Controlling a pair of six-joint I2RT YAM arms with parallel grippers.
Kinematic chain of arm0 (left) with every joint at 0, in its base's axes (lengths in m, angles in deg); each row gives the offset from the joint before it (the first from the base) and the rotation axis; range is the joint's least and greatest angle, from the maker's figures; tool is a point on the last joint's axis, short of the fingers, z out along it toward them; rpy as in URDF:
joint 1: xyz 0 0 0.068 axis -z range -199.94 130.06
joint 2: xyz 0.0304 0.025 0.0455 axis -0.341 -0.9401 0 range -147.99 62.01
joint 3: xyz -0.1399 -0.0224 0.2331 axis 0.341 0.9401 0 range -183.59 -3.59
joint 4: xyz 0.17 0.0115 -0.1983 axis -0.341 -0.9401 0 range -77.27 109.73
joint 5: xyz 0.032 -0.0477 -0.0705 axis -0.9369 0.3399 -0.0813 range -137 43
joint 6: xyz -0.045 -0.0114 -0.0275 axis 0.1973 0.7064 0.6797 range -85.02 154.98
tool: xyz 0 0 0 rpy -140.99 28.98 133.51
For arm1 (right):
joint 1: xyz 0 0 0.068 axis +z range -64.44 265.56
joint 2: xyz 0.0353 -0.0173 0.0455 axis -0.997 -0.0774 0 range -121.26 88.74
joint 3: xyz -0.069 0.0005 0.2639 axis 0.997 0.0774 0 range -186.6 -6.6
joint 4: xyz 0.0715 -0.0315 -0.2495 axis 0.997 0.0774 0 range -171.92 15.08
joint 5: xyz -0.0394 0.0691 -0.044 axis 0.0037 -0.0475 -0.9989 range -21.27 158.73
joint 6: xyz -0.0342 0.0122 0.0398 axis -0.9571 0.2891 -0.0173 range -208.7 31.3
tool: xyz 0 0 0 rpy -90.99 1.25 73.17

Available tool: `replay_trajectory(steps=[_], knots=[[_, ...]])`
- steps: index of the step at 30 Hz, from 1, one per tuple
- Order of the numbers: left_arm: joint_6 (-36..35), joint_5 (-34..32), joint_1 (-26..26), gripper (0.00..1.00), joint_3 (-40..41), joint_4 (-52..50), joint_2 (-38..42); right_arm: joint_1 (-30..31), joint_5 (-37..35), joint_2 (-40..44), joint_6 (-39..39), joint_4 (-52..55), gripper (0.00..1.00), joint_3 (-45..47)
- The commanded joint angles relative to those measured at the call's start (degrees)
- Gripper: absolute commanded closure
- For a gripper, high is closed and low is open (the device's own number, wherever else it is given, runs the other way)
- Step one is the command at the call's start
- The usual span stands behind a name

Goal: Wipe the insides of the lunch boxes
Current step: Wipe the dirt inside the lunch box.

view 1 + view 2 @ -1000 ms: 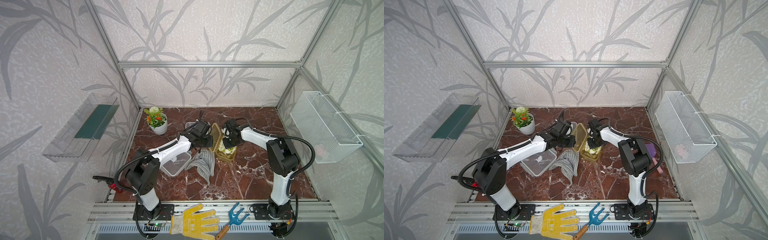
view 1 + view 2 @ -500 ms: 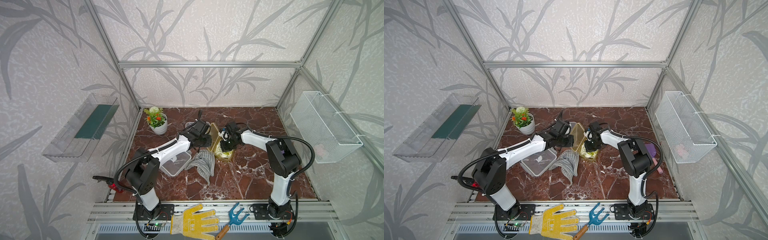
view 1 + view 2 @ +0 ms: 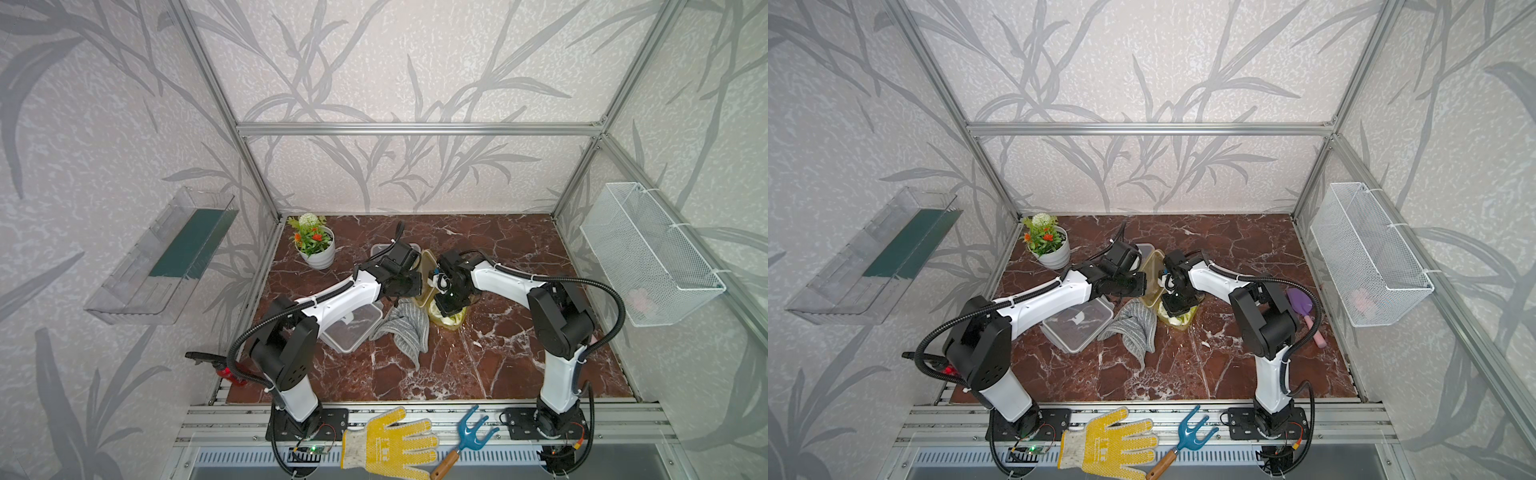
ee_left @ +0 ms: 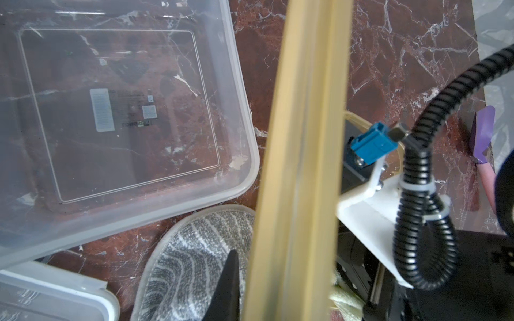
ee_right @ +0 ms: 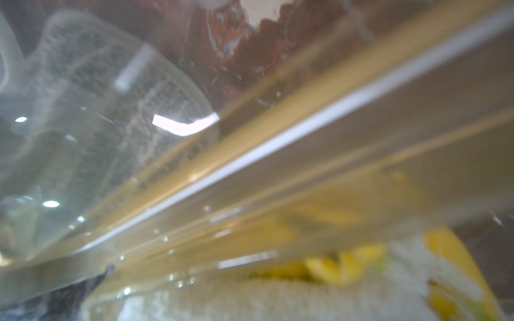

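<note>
Amber lunch box [image 3: 457, 325]: lid [image 4: 303, 139] pinched by left fingers [image 4: 230, 278], right fingers [image 3: 449, 306] clenched inside.

Marble tabletop [image 3: 478, 365] bears flowerpot [image 3: 318, 254], clear box [image 3: 353, 329], striped cloth [image 3: 405, 330], amber box [image 3: 452, 321], trowel [image 3: 1302, 305].

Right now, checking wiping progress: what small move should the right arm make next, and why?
Probably drag the cloth across the amber lunch box floor: the right gripper has it pinned inside, and the left gripper holds the amber lid tilted clear.
</note>
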State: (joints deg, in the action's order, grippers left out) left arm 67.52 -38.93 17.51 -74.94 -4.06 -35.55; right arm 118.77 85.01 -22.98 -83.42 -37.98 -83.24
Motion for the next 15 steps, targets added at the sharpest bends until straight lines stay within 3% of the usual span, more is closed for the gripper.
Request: replay_trajectory(steps=[1,7,15], knots=[[-0.41,1.09,1.21,0.93,-0.54,0.2,1.19,1.79,-5.65,-2.26,-3.84,11.3,1.0,-0.03],[-1.0,0.27,1.18,0.93,-0.15,-0.73,1.98,1.22,-20.66,-4.71,-4.86,16.36,1.0,-2.57],[-1.08,0.19,1.2,0.93,0.95,-1.11,3.53,-4.15,-30.61,-5.9,-3.96,13.78,1.0,-3.92]])
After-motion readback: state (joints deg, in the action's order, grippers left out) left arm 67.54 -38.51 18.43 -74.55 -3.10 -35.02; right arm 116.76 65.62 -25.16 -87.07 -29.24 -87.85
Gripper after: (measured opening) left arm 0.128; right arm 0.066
